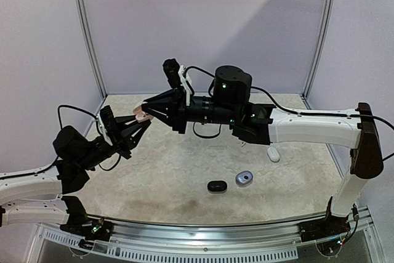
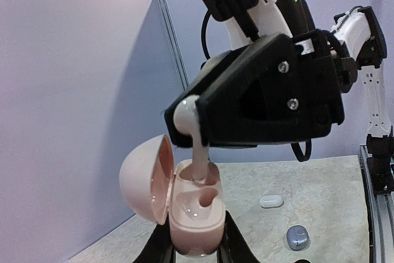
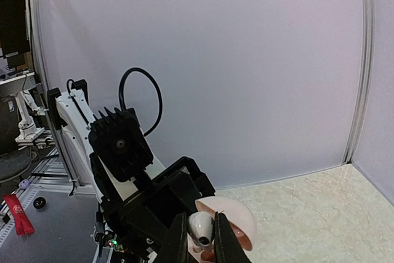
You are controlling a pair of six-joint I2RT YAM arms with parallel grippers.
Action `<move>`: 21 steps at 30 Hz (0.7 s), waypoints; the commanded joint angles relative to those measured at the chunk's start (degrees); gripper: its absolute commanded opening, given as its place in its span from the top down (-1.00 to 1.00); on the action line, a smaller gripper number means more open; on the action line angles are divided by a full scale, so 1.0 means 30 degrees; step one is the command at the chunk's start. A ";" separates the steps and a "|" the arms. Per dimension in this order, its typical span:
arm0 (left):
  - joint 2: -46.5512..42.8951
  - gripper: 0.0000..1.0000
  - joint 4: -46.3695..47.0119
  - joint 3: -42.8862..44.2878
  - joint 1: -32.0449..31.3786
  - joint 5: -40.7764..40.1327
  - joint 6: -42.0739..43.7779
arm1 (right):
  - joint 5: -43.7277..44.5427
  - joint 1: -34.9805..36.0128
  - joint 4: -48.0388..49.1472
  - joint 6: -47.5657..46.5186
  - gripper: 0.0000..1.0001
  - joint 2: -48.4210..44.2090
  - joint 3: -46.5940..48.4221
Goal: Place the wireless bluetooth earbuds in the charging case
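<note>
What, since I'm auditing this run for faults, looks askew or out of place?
Nothing stands out: the left gripper holds the open pink case upright, and the right gripper holds a white earbud, stem at one socket.

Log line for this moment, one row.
left gripper: shut on case, lid open | right gripper: shut on earbud | earbud: stem tip in case, not seated

Left arm (image 1: 28, 186), right arm (image 1: 314, 126) raised; both jaws clamped, tips close together.

The earbud (image 2: 198, 152) stands stem-down in the open case (image 2: 194, 226), above the table (image 2: 332, 183).
</note>
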 commanded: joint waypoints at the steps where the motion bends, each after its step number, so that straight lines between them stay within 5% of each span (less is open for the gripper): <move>1: -0.0219 1.00 -0.0113 0.0353 -0.0274 -0.0239 -0.0153 | 0.0594 0.0112 -0.0908 -0.0524 1.00 0.0213 0.0740; 21: -0.0278 1.00 0.0025 0.0286 -0.0274 -0.0130 -0.0241 | 0.0165 0.0057 -0.3917 -0.2019 1.00 0.0222 0.1194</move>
